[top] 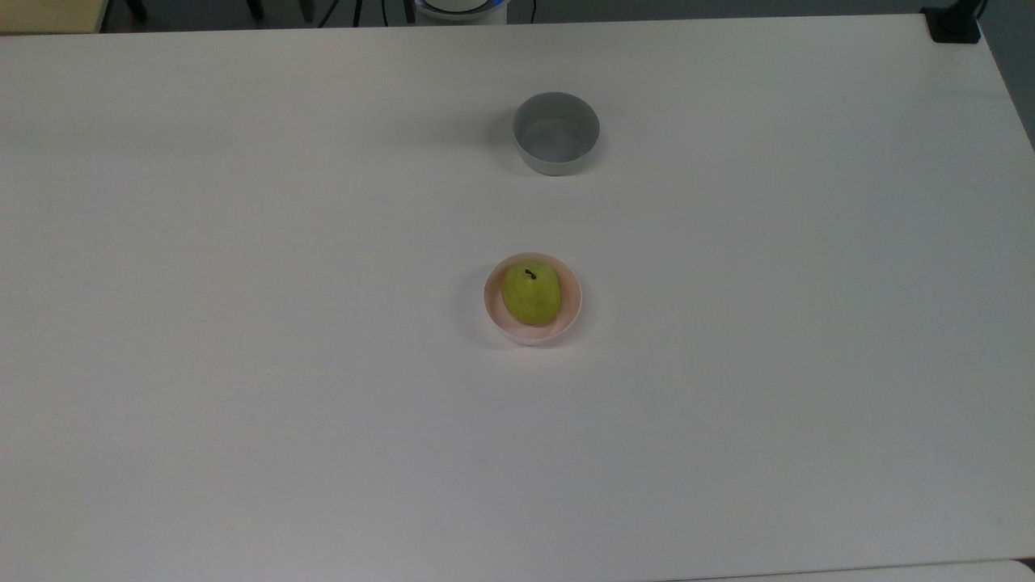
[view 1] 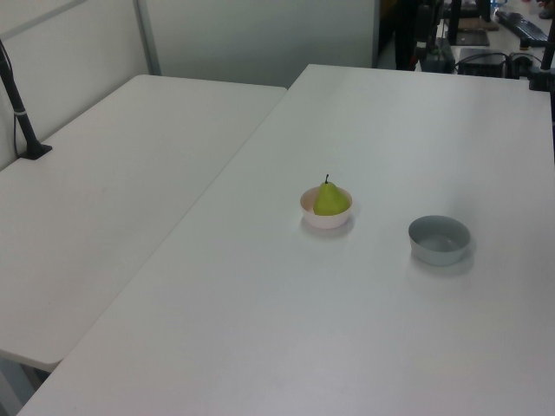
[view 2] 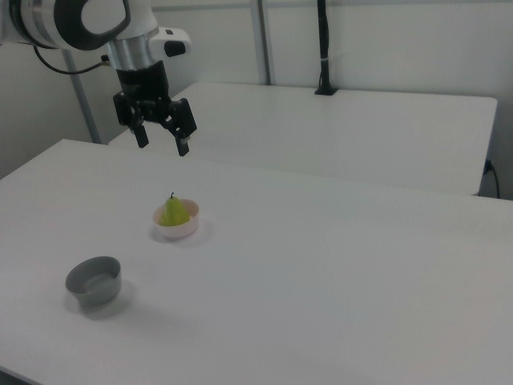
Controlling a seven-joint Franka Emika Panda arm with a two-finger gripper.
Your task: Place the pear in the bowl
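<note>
The yellow-green pear [top: 531,295] [view 1: 330,200] [view 2: 173,212] stands stem up inside the pale pink bowl [top: 569,311] [view 1: 328,219] [view 2: 188,227] near the middle of the white table. In the right view my gripper [view 2: 163,145] hangs open and empty, well above the table and up and to the left of the bowl, with its black fingers pointing down. Nothing touches the pear.
An empty grey bowl [top: 555,132] [view 1: 440,239] [view 2: 94,280] sits on the same table, apart from the pink one. A second white table [view 1: 104,182] [view 2: 345,128] adjoins it. A black post [view 2: 323,48] stands on that table.
</note>
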